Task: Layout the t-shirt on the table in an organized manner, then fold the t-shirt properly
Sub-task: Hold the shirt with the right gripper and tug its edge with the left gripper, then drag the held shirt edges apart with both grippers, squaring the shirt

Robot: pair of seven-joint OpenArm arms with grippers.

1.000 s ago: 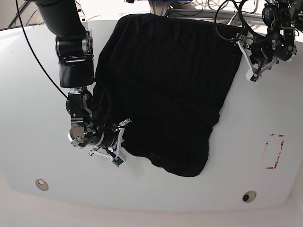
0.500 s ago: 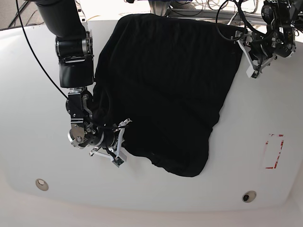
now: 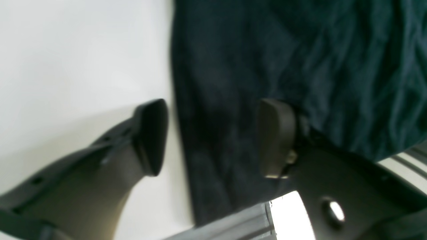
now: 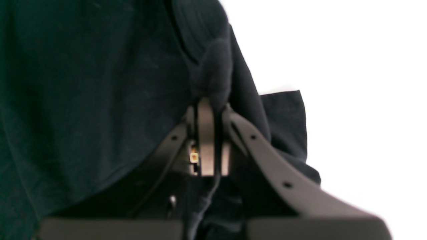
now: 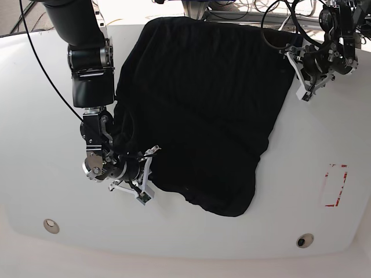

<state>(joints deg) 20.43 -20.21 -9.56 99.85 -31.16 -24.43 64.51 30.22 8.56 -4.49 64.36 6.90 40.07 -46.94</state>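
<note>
I kept the right gripper (image 4: 210,100) clamped on the near-left edge of the large plain black fabric t-shirt (image 5: 203,110), holding it bunched and raised over the glossy white table (image 5: 52,75). L gripper (image 3: 213,133), jaws apart, straddled the far-right edge w/ one finger over cloth, ready to pinch & spread.

Dark cables (image 5: 232,8) run behind the far edge, out of reach.

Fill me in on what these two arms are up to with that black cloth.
They are laying the t-shirt out on the table. The right gripper is shut on a bunched fold at the shirt's edge. The left gripper is open, one finger above the cloth and one over bare table, straddling the opposite edge. The shirt lies spread but wrinkled.
</note>
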